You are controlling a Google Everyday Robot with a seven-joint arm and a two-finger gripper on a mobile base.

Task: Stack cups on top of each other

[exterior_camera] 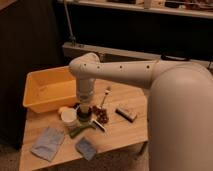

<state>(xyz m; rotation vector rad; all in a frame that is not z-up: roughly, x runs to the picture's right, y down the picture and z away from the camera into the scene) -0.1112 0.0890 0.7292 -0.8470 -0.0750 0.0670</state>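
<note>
Wooden worktop (125, 134) is seen before a dark wall, with a yellow tub (46, 91) at its left rear. The white cup (68, 118) is placed in front of the tub, and the dark green cup (84, 120) just beside it on the right. The end effector (84, 109) is positioned pointing down, holding the dark green cup above the worktop. How far it is spread or pressed together cannot be told. Two blue cloths (47, 144) are laid near the front edge.
</note>
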